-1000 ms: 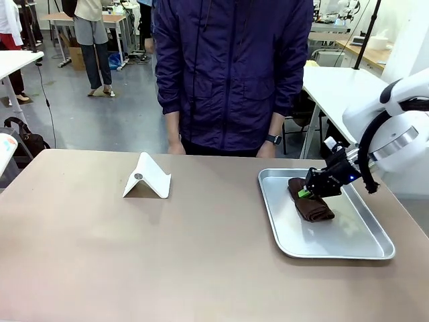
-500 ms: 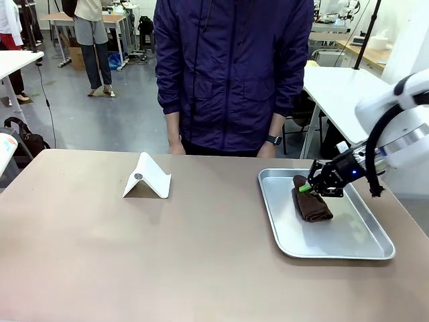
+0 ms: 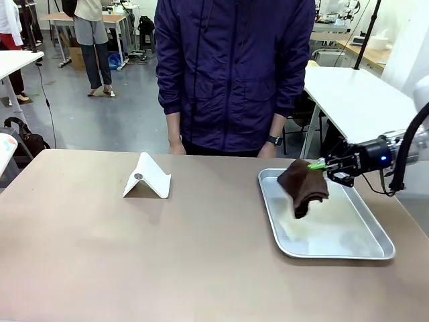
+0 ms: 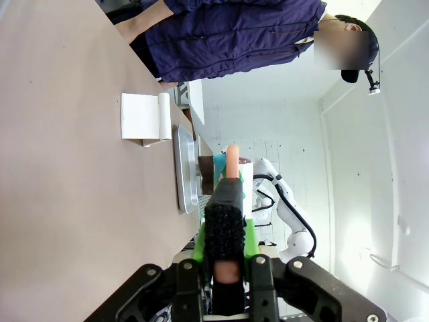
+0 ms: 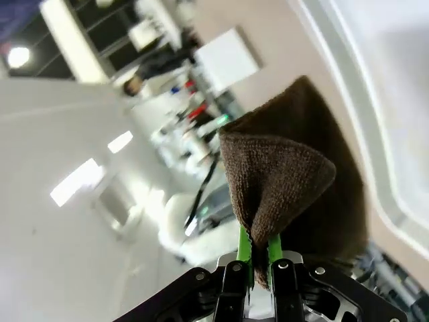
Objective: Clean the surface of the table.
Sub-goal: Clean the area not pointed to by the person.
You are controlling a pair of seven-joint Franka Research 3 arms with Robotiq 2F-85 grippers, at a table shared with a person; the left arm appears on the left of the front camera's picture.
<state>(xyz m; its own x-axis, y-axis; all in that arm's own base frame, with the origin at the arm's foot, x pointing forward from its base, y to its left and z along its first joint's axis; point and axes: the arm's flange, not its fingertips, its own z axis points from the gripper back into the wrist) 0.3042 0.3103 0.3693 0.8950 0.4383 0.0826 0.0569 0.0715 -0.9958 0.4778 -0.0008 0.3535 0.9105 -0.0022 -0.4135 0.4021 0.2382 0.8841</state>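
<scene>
Pinching brown cloth (image 3: 303,188) tight in right gripper (image 3: 320,164), dangling above metal tray (image 3: 348,231). Clamping left gripper (image 4: 225,208) on dark peach-tipped stick (image 4: 232,161). Across table (image 3: 134,255): white stand (image 3: 147,178), person (image 3: 234,74) close behind.

Taupe table (image 3: 100,255): white stand (image 3: 147,178), metal tray (image 3: 342,231) (far right)

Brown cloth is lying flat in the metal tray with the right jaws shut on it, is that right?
Not quite. The cloth is not lying flat in the tray: it hangs above the tray from the right gripper, as the front view shows. The rest holds: the jaws are shut on it.
</scene>
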